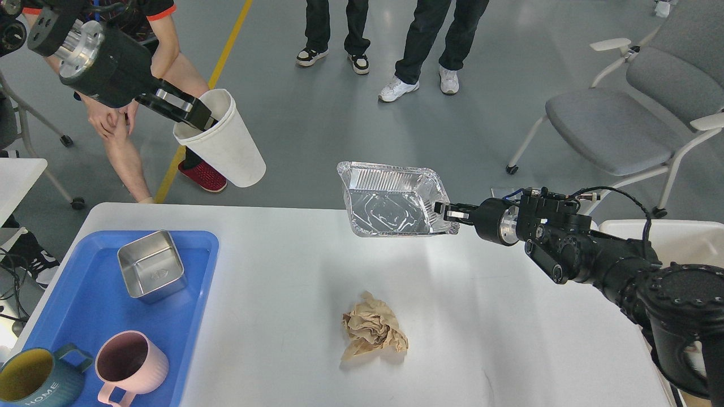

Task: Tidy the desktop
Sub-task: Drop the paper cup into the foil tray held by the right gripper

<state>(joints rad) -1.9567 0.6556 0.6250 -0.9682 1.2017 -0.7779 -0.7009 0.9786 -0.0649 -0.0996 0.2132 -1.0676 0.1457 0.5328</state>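
Up at ten o'clock, my left claw pinches the rim of one white paper cup, held off the desk, I judge for throwing away. At one o'clock my right claw is clamped on the edge of one foil tray, lifted likewise. One crumpled brown paper lies mid-desk. At eight o'clock, one blue tray holds one steel tin and two mugs, pink and teal.

Lab hall: grey floor, yellow line, onlookers.
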